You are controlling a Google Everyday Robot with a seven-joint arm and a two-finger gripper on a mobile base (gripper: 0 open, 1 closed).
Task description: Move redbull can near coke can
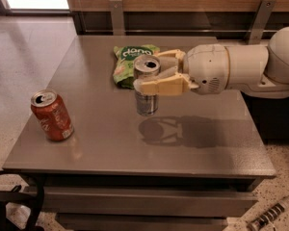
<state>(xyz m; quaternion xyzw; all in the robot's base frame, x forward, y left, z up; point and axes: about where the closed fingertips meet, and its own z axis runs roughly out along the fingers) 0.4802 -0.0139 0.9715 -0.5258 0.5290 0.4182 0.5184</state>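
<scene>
One slim silver and blue redbull can (147,102) stands upright near the centre of the frame, clamped around its upper half by the gripper (148,72), whose pale fingers (161,86) reach in from the right. Its shadow (171,131) falls apart from it, toward the lower right, so the can seems to hang clear of the desk (202,162). Just behind it, toward the top of the frame, lies a green snack bag (127,57). At the left edge of the desk stands the coke can (52,115), upright and well apart from the held can. By my judgement the pick-up is done and the carry is partway; what is left is crossing leftward, setting the can down beside the red one, and letting go
</scene>
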